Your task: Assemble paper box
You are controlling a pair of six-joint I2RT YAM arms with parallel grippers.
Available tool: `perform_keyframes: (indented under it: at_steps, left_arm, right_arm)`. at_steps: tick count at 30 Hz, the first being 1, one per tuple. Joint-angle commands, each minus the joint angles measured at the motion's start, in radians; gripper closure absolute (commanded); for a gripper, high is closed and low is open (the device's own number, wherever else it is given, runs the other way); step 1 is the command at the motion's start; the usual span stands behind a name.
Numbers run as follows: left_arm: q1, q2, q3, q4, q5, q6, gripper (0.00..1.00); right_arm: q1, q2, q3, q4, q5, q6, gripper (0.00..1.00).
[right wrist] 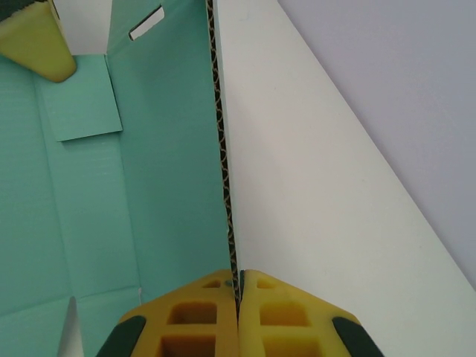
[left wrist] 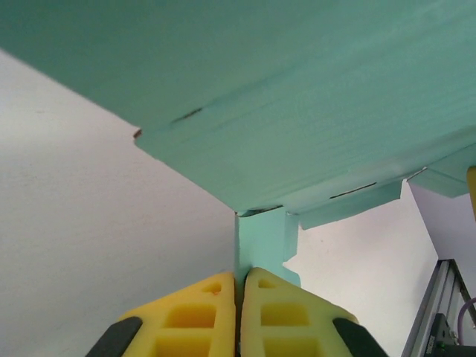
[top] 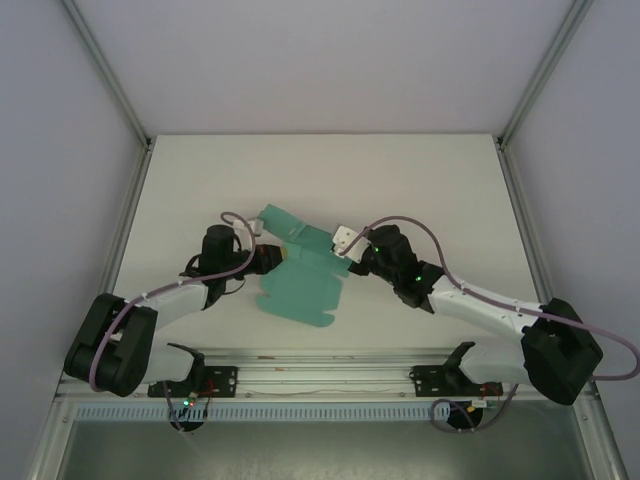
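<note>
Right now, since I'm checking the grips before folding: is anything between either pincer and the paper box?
Nothing visible stands between them. The left pincer is shut on a small tab of the paper box, and the right pincer is shut on the edge of one of its panels.

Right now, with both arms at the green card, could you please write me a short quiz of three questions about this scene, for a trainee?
1. How many grippers are shut on the paper box?
2. The left gripper pinches: A, a small tab of the box; B, one long edge of the box; C, nothing.
3. True or false: the right gripper stands open above the sheet.
Key: 1 two; 2 A; 3 false.
</note>
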Motion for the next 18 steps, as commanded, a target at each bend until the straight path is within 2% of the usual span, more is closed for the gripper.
perform_keyframes:
  at_steps: [1, 4, 5, 6, 7, 8, 10, 15, 18]
  left_arm:
    - [-0.017, 0.003, 0.018, -0.016, -0.019, 0.021, 0.93]
    - [-0.02, -0.008, 0.027, -0.057, -0.043, 0.03, 0.91]
    - [-0.022, -0.014, 0.031, -0.081, -0.058, 0.034, 0.85]
    - [-0.022, -0.023, 0.034, -0.107, -0.073, 0.041, 0.77]
    - [-0.022, -0.033, 0.038, -0.135, -0.096, 0.044, 0.6]
    - [-0.022, -0.05, 0.039, -0.166, -0.127, 0.047, 0.48]
    - [-0.022, -0.088, 0.047, -0.236, -0.198, 0.045, 0.39]
    - [-0.021, -0.232, 0.069, -0.394, -0.356, 0.033, 0.0]
    - [-0.014, -0.304, 0.113, -0.52, -0.512, 0.005, 0.0]
  right_arm:
    - [0.002, -0.025, 0.033, 0.0, -0.014, 0.005, 1.0]
    - [0.002, -0.019, 0.043, -0.02, 0.011, -0.021, 1.0]
    - [0.002, -0.017, 0.05, -0.034, 0.024, -0.039, 1.0]
    - [0.002, -0.016, 0.056, -0.044, 0.039, -0.053, 1.0]
    - [0.001, -0.014, 0.065, -0.061, 0.052, -0.07, 1.0]
    - [0.002, -0.011, 0.072, -0.082, 0.068, -0.094, 1.0]
    - [0.002, -0.006, 0.089, -0.122, 0.103, -0.139, 1.0]
    - [0.007, 0.02, 0.112, -0.162, 0.195, -0.253, 1.0]
    - [0.026, 0.048, 0.118, -0.156, 0.256, -0.324, 1.0]
